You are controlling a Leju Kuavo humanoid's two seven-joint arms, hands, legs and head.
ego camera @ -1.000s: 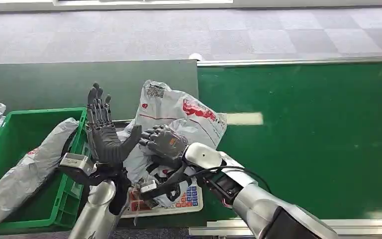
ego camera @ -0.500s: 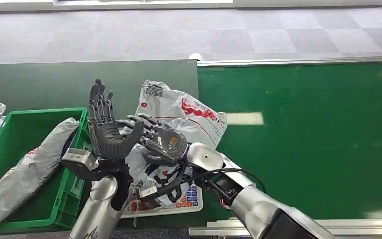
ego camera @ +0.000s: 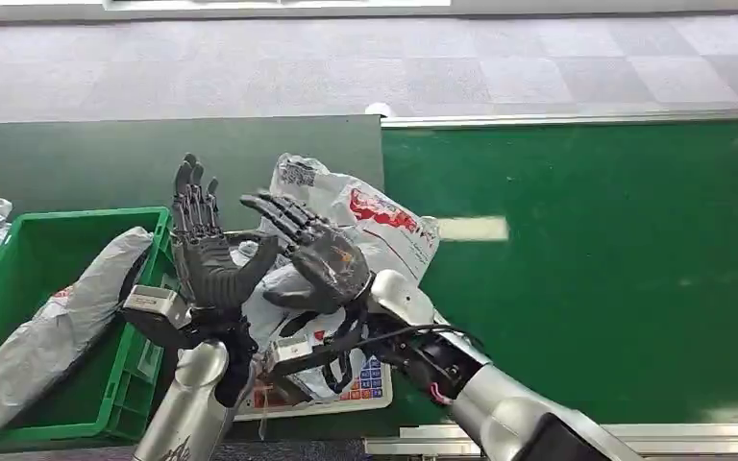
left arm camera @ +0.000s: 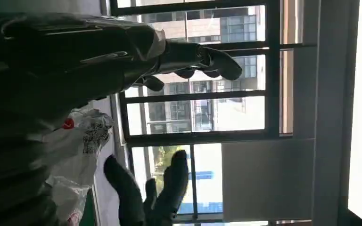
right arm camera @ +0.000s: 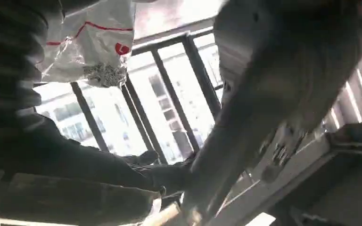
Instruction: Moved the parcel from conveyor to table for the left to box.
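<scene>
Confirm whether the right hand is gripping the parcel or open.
Open. In the head view the right hand is raised with fingers spread above the white parcel, holding nothing.

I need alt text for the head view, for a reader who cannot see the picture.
Two dark robot hands, left robot hand and right robot hand, are raised open over a white parcel with red print lying on a scale. A green crate holding a grey parcel stands to the left, a green conveyor to the right.
</scene>
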